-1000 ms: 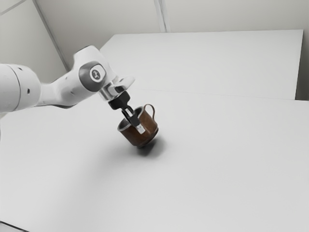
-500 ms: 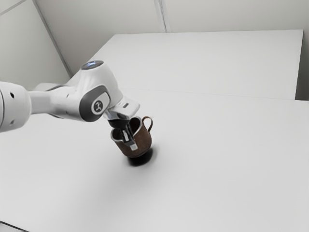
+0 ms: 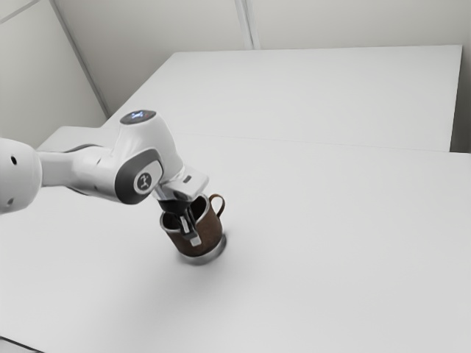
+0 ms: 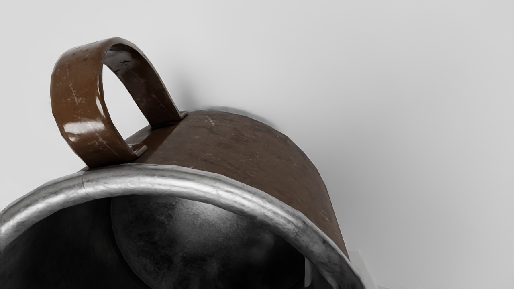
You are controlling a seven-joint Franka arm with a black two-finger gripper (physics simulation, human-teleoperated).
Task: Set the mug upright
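- Claw [image 3: 190, 231]: pinching the mug's wall, one finger inside, one outside.
- Mug [image 3: 205, 237]: at the claw; long axis off vertical, mouth tipped toward the arm [image 3: 146, 157]. Judgement: rotate axis to vertical before release.
- Rim [image 4: 192, 186]: bare grey metal, above a scuffed brown body.
- Handle [image 3: 222, 205]: beyond the claw, toward the exterior view's right.
- Surface [image 3: 331, 243]: below the claw; full seating cannot be confirmed.

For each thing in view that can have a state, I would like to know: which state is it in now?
Mug: tilted, not fully upright; its open mouth faces upward at a slant. I cannot tell whether its base touches the table.
Gripper: shut on the mug's wall, one finger inside, one outside.
Handle: free, not gripped.
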